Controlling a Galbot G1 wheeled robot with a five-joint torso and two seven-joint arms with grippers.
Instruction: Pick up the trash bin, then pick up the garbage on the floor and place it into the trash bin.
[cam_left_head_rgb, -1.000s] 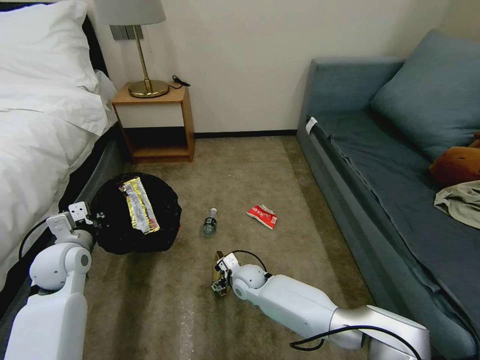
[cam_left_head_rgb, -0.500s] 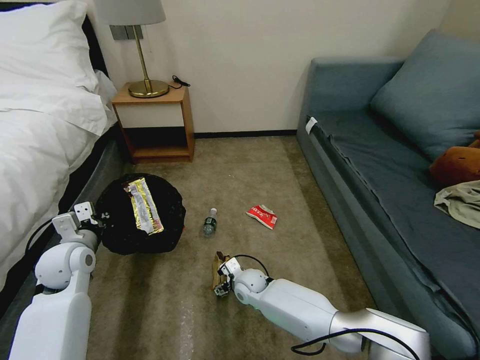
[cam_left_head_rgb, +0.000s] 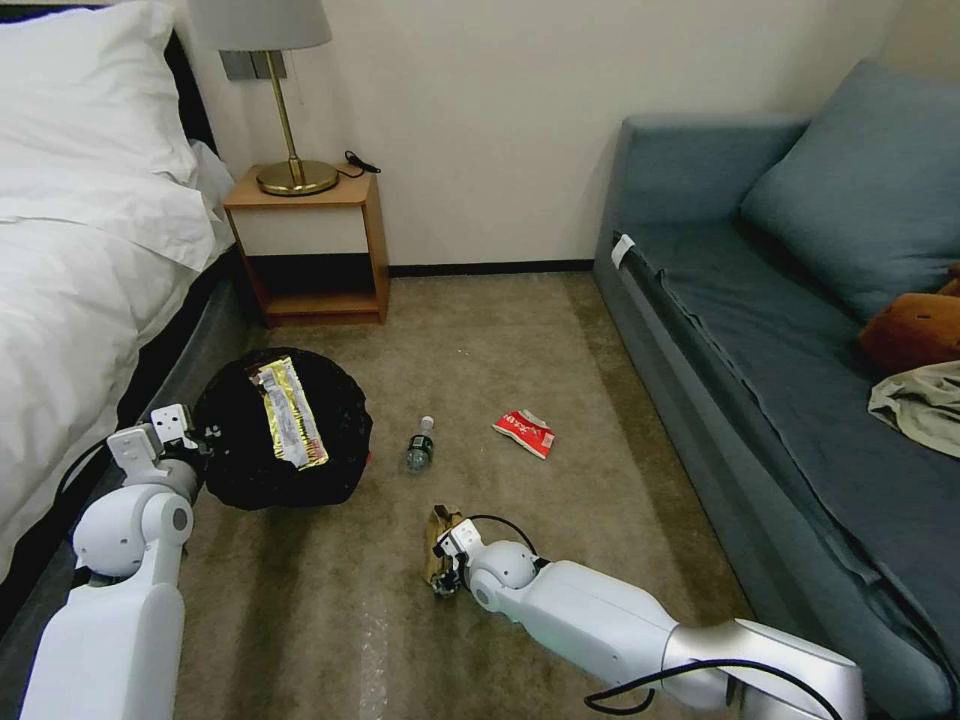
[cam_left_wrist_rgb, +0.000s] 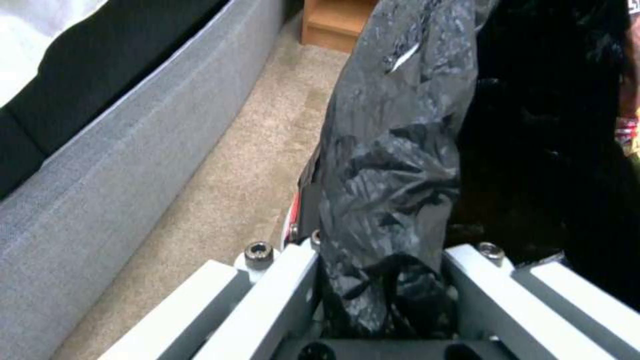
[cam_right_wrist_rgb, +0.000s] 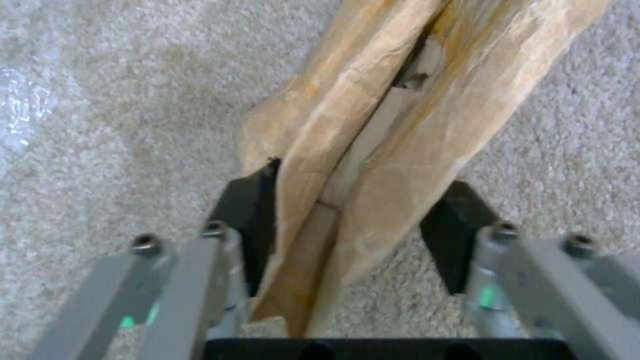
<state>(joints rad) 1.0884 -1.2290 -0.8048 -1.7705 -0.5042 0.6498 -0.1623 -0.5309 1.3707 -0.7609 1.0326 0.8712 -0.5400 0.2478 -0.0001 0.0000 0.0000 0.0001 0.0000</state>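
The trash bin (cam_left_head_rgb: 250, 470), lined with a black bag (cam_left_wrist_rgb: 393, 150), hangs low beside the bed with my left gripper (cam_left_head_rgb: 190, 440) (cam_left_wrist_rgb: 381, 255) shut on its bagged rim. A yellow-green wrapper (cam_left_head_rgb: 290, 410) lies across its top. On the carpet, the crumpled brown paper bag (cam_left_head_rgb: 436, 528) (cam_right_wrist_rgb: 373, 100) stands between the fingers of my right gripper (cam_left_head_rgb: 441, 565) (cam_right_wrist_rgb: 353, 220), which is open around it. One black pad (cam_right_wrist_rgb: 250, 220) touches the paper. The small clear bottle (cam_left_head_rgb: 420, 445) and the red-and-white packet (cam_left_head_rgb: 525, 432) lie farther out on the floor.
The white bed (cam_left_head_rgb: 70, 300) runs along the left, its grey base (cam_left_wrist_rgb: 100, 175) close to the bin. A wooden nightstand (cam_left_head_rgb: 310, 245) with a lamp stands at the back wall. The blue sofa (cam_left_head_rgb: 780, 380) borders the right. Open carpet (cam_left_head_rgb: 480, 340) lies between them.
My left arm has shifted the bin slightly right. My right gripper has sunk lower and closer around the paper bag.
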